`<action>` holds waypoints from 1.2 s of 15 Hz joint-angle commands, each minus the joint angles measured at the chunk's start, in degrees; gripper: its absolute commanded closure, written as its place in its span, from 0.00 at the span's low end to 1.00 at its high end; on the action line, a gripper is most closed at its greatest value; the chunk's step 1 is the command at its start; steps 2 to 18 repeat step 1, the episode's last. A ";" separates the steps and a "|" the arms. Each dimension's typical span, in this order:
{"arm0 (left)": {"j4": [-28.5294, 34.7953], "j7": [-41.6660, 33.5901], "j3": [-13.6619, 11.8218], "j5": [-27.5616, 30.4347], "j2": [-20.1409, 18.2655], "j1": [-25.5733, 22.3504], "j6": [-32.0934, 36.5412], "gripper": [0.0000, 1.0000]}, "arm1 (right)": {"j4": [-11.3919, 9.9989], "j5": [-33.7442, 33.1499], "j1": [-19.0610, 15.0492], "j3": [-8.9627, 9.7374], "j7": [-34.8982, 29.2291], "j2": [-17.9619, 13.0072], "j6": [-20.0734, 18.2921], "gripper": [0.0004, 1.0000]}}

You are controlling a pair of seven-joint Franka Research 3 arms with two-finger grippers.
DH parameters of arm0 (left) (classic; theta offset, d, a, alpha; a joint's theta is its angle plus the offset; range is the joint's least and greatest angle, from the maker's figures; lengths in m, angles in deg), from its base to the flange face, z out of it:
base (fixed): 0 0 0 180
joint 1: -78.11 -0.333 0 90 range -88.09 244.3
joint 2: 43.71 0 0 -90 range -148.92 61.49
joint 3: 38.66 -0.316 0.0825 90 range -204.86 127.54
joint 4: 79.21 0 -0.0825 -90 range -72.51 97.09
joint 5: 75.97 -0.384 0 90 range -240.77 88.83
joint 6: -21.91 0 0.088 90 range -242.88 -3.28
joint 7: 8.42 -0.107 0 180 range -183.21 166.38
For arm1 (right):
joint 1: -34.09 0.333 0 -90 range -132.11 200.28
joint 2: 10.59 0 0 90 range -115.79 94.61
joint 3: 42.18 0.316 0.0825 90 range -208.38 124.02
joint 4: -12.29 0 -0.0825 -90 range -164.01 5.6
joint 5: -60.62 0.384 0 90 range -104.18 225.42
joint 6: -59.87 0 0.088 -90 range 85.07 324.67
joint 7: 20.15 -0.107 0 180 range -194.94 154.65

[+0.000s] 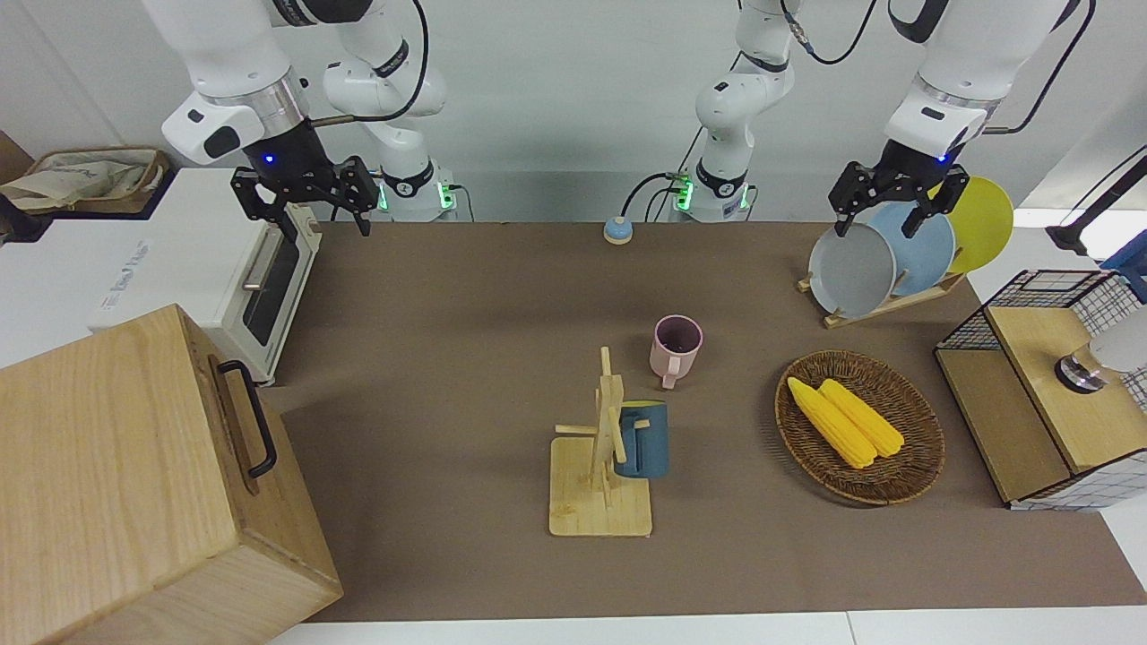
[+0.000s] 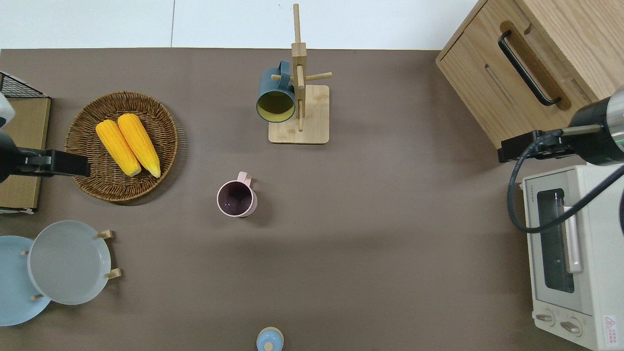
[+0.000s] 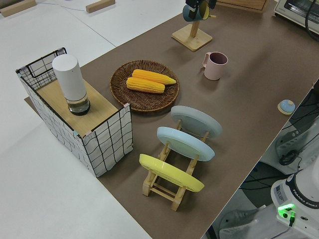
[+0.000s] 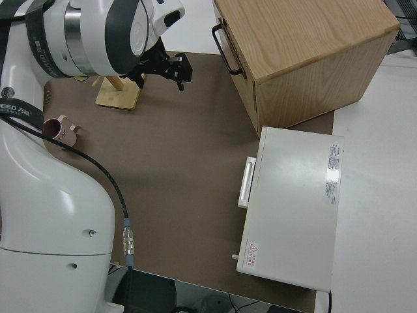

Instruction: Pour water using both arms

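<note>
No water shows anywhere. A pink mug (image 1: pixel 676 348) stands upright on the brown mat near the table's middle; it also shows in the overhead view (image 2: pixel 237 199). A dark blue mug (image 1: pixel 642 439) hangs on a wooden mug tree (image 1: pixel 602 488), farther from the robots than the pink mug. My left gripper (image 1: pixel 878 222) is open and empty, up in the air. In the overhead view the left gripper (image 2: pixel 73 164) is over the rim of the wicker basket (image 2: pixel 90 187), at the left arm's end. My right gripper (image 1: pixel 309 218) is open, empty and parked.
The basket holds two corn cobs (image 1: pixel 844 419). A plate rack (image 1: pixel 883 260) with three plates stands near the left arm's base. A wire crate (image 3: pixel 84 127) carries a white cylinder (image 3: pixel 71 82). A toaster oven (image 2: pixel 568 253) and a wooden box (image 1: pixel 134 484) stand at the right arm's end.
</note>
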 commanded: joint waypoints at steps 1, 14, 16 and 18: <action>0.32 -0.18 0.66 0.92 -0.21 -0.08 1.48 0.00 | -1.46 1.30 -0.45 0.02 0.65 -1.33 0.21 0.01; 0.32 -0.18 0.66 0.92 -0.21 -0.08 1.48 0.00 | -1.46 1.30 -0.45 0.02 0.65 -1.33 0.21 0.01; 0.32 -0.18 0.66 0.92 -0.21 -0.08 1.48 0.00 | -1.46 1.30 -0.45 0.02 0.65 -1.33 0.21 0.01; 0.32 -0.18 0.66 0.92 -0.21 -0.08 1.48 0.00 | -1.46 1.30 -0.45 0.02 0.65 -1.33 0.21 0.01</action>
